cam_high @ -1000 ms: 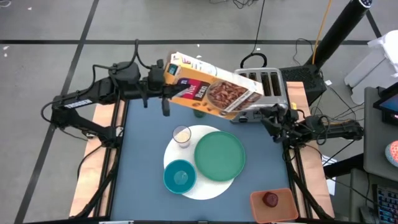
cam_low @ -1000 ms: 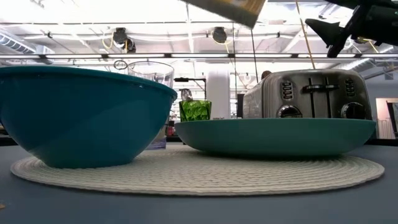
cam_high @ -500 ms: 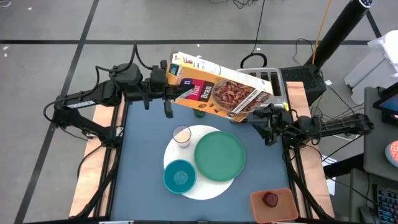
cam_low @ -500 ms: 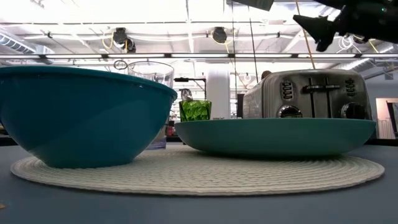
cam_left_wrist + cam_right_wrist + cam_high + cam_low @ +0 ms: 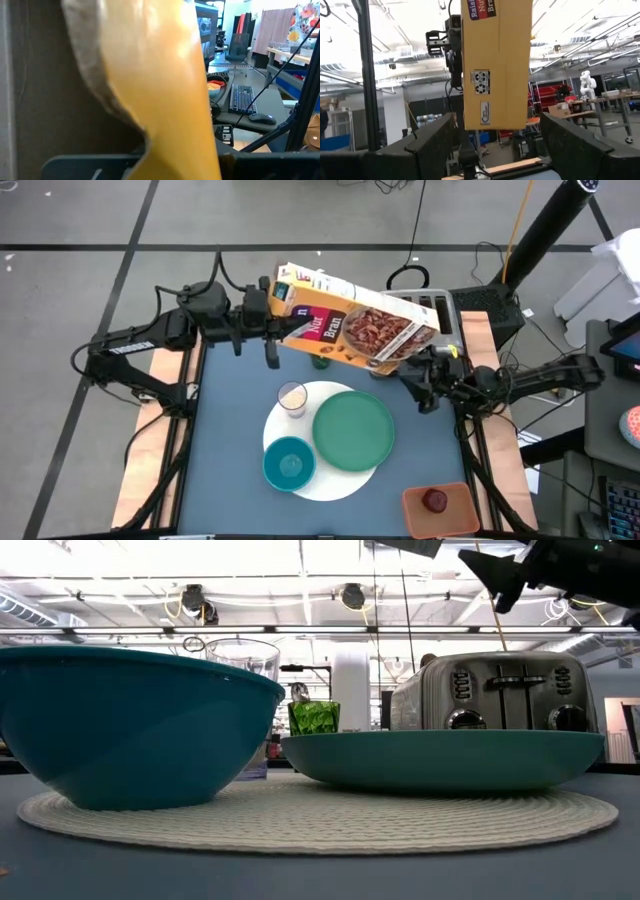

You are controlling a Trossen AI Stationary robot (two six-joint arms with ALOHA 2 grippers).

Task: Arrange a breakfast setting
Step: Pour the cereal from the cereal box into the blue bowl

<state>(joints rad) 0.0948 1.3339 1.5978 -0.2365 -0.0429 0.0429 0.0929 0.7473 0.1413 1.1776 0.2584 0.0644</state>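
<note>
left jaws clenched on the cereal box [image 5: 350, 325] held aloft, right gripper [image 5: 418, 385] spread near its far end; you have bowl [image 5: 289, 463], plate [image 5: 353, 430], glass [image 5: 292, 398] on the mat [image 5: 335, 480], cereal unpoured.

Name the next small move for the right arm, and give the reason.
Probably ease the right gripper forward until its open fingers straddle the free end of the cereal box. The left gripper is shut on the box's other end and holds it tilted in the air above the table's far side, and in the right wrist view the box end sits between the right fingers, not yet touched.
</note>
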